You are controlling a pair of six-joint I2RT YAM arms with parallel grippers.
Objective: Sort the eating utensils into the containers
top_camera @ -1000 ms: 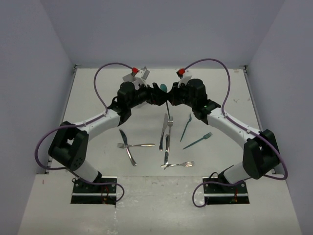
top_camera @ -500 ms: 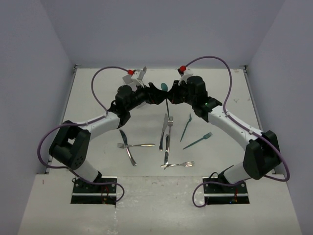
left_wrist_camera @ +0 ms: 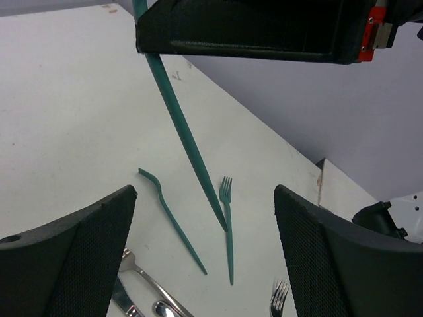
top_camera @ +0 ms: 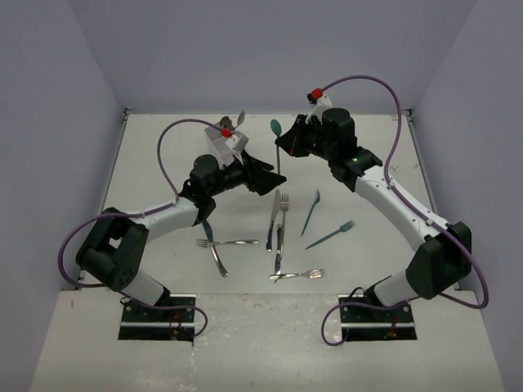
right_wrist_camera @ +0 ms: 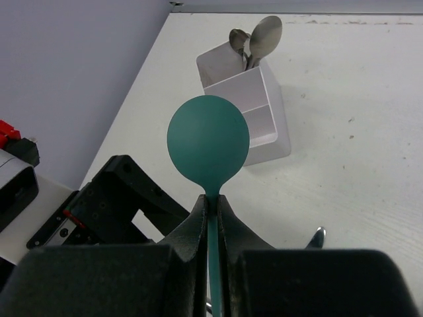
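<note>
My right gripper is shut on a teal plastic spoon and holds it upright above the table, bowl up; the wrist view shows the jaws clamped on its neck. My left gripper is open and empty, with its fingers on either side of the spoon's hanging handle. The white organiser stands at the back with metal spoons in its far compartment; in the top view my left wrist hides most of it. Metal forks and knives lie in the middle of the table.
A teal utensil with a bent end and a teal fork lie to the right of the metal pile; both show in the left wrist view. A metal fork and knife lie crossed at the left. Walls enclose the table.
The two grippers were together at the teal spoon. The left one has drawn back toward the near side; the right one has risen and moved back with the spoon.
</note>
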